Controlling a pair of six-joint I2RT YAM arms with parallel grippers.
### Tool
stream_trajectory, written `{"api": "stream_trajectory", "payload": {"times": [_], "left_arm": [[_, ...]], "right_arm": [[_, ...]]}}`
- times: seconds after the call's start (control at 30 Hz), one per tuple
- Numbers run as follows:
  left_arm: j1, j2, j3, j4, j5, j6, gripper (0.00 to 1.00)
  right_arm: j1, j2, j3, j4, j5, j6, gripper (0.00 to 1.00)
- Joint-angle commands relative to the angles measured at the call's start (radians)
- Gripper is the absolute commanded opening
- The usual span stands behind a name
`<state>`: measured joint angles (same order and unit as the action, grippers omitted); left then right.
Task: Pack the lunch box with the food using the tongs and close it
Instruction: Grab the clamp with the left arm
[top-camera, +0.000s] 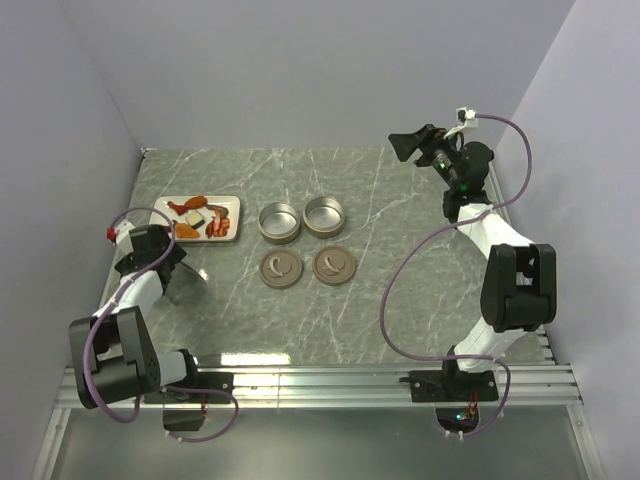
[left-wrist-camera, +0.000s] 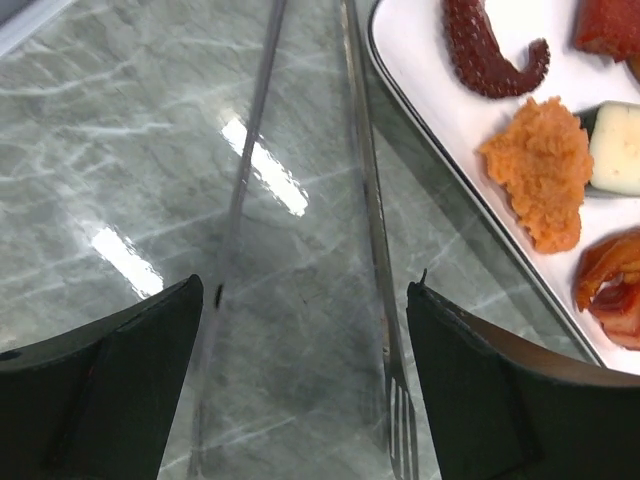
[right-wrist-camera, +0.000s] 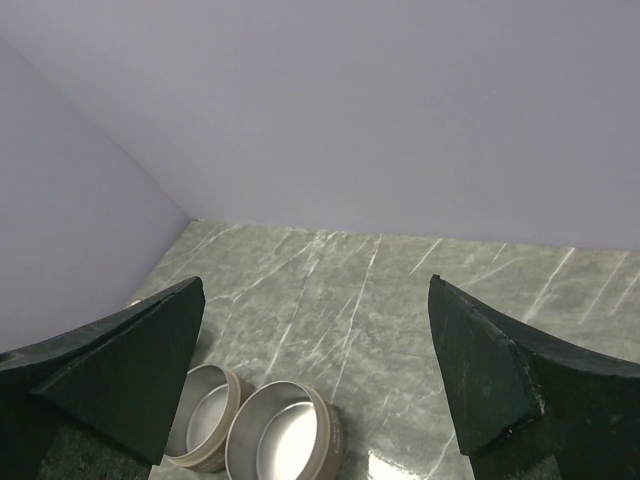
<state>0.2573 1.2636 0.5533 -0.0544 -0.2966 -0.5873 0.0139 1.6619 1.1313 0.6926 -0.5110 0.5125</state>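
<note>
The metal tongs (left-wrist-camera: 372, 200) lie on the marble table, their two thin arms running lengthwise between my left gripper's fingers (left-wrist-camera: 480, 390). My left gripper (left-wrist-camera: 305, 290) is open and straddles them, with a gap on both sides; in the top view my left gripper (top-camera: 168, 262) is low, just left of the plate. The food (left-wrist-camera: 540, 170) sits on a white plate (left-wrist-camera: 420, 60): a red-brown tentacle (left-wrist-camera: 490, 55), an orange lump, a white piece (left-wrist-camera: 615, 145). The lunch box is two open round tins (top-camera: 280, 222) (top-camera: 325, 215). My right gripper (top-camera: 412, 146) hangs open and empty, high at the back right.
Two round lids (top-camera: 280, 268) (top-camera: 334, 265) lie flat in front of the tins. The right wrist view looks down on both tins (right-wrist-camera: 285, 445) (right-wrist-camera: 205, 425) from afar. Purple walls close in the table on the left, back and right.
</note>
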Motion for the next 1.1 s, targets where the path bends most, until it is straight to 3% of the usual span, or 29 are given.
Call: {"api": "stream_trajectory", "payload": {"times": [0.0,0.5,0.83,1.07], "left_arm": [[0.034,-0.020,-0.003,0.048,0.028,0.014,0.89],[0.120,0.065,0.011,0.156,0.137,0.041,0.80],[0.132,0.189,0.056,0.194,0.180,0.057,0.80],[0.134,0.185,0.054,0.225,0.203,0.064,0.77]], "right_arm": [[-0.008,-0.001,0.019,0.085,-0.046,0.041,1.00],[-0.060,-0.044,-0.056,0.183,-0.072,0.075,1.00],[-0.069,-0.056,-0.085,0.249,-0.093,0.090,1.00],[-0.077,-0.042,-0.081,0.257,-0.101,0.095,1.00]]}}
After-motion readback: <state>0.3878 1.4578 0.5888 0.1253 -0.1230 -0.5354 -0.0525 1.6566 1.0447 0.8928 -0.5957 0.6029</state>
